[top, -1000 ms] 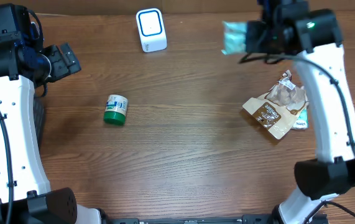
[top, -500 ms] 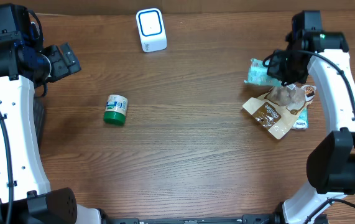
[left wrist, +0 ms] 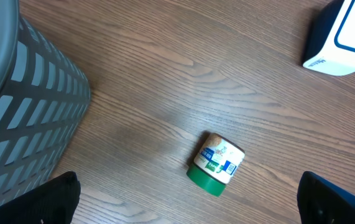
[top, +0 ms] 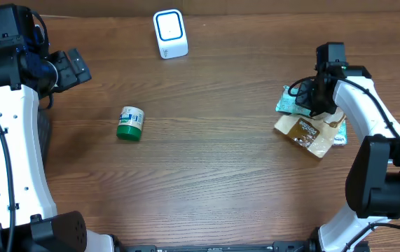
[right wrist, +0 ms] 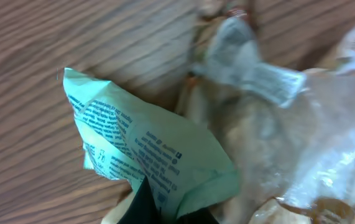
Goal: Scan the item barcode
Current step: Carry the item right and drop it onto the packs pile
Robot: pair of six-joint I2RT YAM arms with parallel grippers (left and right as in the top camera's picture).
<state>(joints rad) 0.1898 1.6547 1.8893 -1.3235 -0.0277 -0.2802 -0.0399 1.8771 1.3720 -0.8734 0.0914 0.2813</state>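
Your right tool (top: 305, 105) was found clenched on a mint-green packet (top: 288, 102) at the right side of the wooden worktop (top: 221, 175). In the right wrist view, the packet's printed face (right wrist: 146, 149) was creased and ran down to a dark fingertip (right wrist: 143, 200) at the bottom edge of the frame. The packet was low over the worktop, and its edge lay against a small heap of other goods: a brown snack pouch (top: 303, 131) and a clear plastic bag (right wrist: 301, 137). You could not tell from either view whether the packet rested on the wood. The white and blue barcode scanner (top: 170, 33) stood at the far edge of the worktop, well apart from the packet and the right arm. Your left tool (top: 76, 68) was released, with its jaws standing wide, and held nothing at the far left of the worktop. A small jar with a green lid (top: 130, 123) lay on its side between the left arm and the centre of the worktop. The left wrist view also showed a grey slatted basket (left wrist: 22, 124) beside the jar.
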